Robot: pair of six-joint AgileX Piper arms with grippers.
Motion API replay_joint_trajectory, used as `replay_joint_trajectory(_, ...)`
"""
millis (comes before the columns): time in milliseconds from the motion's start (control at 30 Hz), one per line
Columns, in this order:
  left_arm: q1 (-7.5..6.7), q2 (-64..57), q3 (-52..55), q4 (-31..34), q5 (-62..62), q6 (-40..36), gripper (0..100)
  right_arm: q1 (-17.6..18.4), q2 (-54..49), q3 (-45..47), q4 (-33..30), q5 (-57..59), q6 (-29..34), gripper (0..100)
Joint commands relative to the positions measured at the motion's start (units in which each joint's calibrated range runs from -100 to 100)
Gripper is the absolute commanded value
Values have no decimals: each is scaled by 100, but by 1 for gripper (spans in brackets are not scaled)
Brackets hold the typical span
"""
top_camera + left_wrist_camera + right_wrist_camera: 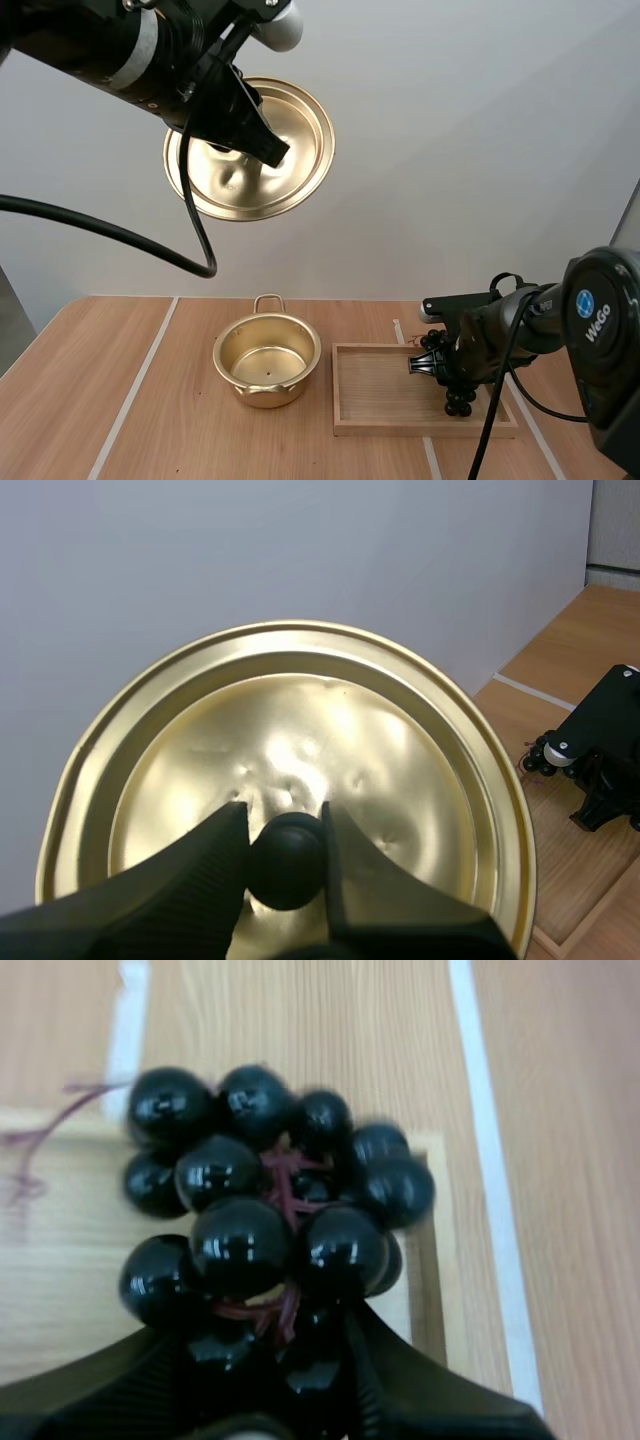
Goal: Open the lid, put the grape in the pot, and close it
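Bright, even light from above. The lid (330, 720) shows soft glare, the grapes (240, 1245) carry small white highlights, and the pot (262, 388) throws a faint shadow on the worktop (100, 400).

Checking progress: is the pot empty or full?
Empty: lid off, the pot shows a bare gold bottom; the right gripper holds the grapes over the tray.

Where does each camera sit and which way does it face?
High view: behind, above the bases, looking forward and down over the table; left arm and right arm show.
Left wrist view: on left arm, facing the lid; left jaws pinch its knob.
Right wrist view: on right arm, looking down at grapes pinched in right jaws.
Shared: high and left wrist both show the lid.
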State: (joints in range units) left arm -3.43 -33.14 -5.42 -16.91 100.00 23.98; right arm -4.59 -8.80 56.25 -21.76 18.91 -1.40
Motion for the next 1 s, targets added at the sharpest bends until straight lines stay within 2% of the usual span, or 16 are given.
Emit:
replay_joint_trajectory(0,-21,-49,-375,-38,0,-168,0,89,-545,4,82,-118,22,0)
replay_joint_trajectory(233,-21,-109,-1524,-38,0,-319,0,524,-2007,-8,128,-78,-33,0)
replay_joint_trajectory(333,-21,-205,-2067,-12,0,-319,0,952,-2587,-88,138,-78,-732,0)
replay_joint_trajectory(467,-21,-343,-2708,236,0,-331,0,1564,-2923,-257,138,38,-1063,0)
replay_joint_trajectory(633,-21,-467,-3249,753,0,-331,0,2418,-2755,-614,138,317,-1164,0)
replay_joint_trajectory(733,-21,-527,-3421,1032,0,-331,0,2735,-2507,-869,40,569,-1236,0)
replay_joint_trajectory(833,-21,-537,-3494,1096,0,-383,0,2888,-2074,-1093,40,616,-1236,0)
replay_joint_trajectory(967,-21,-554,-3494,1119,0,-559,0,2897,-1447,-1423,50,616,-1236,0)
